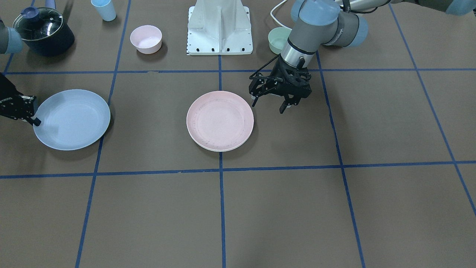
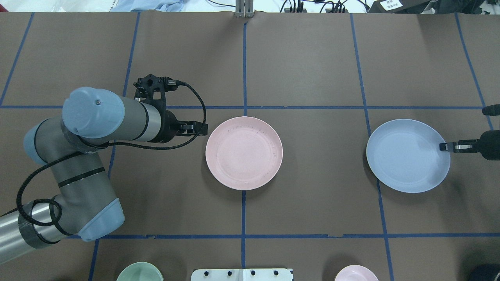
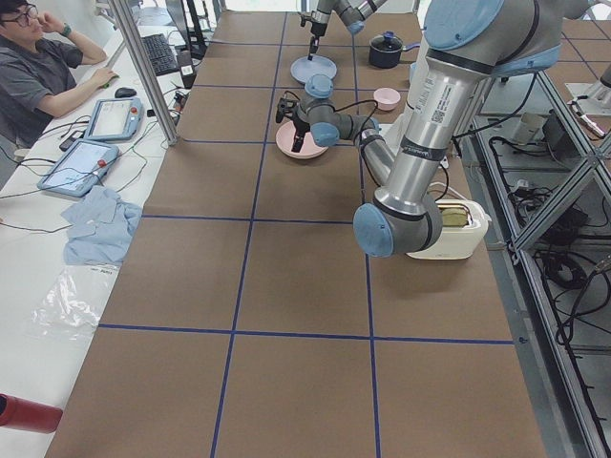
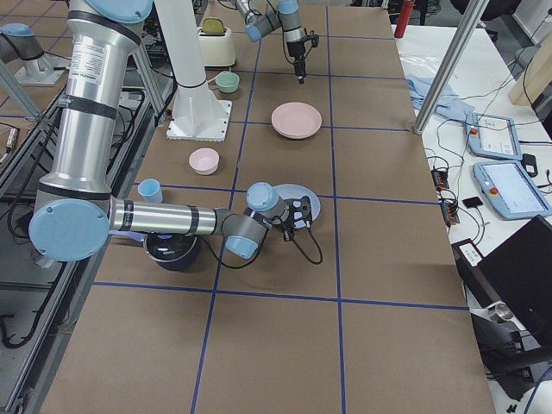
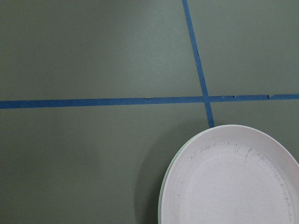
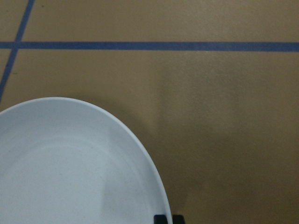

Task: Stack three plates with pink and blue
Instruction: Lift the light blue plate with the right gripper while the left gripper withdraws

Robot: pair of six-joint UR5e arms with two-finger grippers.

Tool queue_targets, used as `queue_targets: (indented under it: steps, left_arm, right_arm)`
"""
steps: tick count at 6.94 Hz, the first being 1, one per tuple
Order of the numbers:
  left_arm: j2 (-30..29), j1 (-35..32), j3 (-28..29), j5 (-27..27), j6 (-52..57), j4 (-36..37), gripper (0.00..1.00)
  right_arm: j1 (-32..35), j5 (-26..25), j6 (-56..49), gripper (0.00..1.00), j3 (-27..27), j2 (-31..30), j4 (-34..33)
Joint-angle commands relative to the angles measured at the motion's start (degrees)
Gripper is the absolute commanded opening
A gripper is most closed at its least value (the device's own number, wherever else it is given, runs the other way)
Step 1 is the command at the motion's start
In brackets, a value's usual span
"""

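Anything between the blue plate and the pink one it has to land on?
Nothing visible. Only bare table lies between the blue plate and the pink plate. The left claw hangs on the pink plate's other side, out of that path.

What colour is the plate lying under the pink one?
The lower plate is pale green, clearest in the left wrist view.

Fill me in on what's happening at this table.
Two robot arms are stacking plates. The pink plate already sits on the pale green plate at the middle of the table. The left gripper hangs open and empty beside that pair. The blue plate lies apart, with the right gripper at its rim. That gripper is clamped on.
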Motion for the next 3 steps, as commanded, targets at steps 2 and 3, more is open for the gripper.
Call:
queue_targets:
  steps: [2,3]
  left_arm:
    - [5.3,-4.53,-7.52,-3.87,10.62,5.84,1.0]
    - [8.37,-8.91,-12.27,-6.78,18.08,11.54,1.0]
  right_arm:
    - [1.26,1.5,17.05,0.0,4.62,15.29,-7.7]
    - [-0.22,0.89,21.18,0.0,6.19,19.61,-13.04]
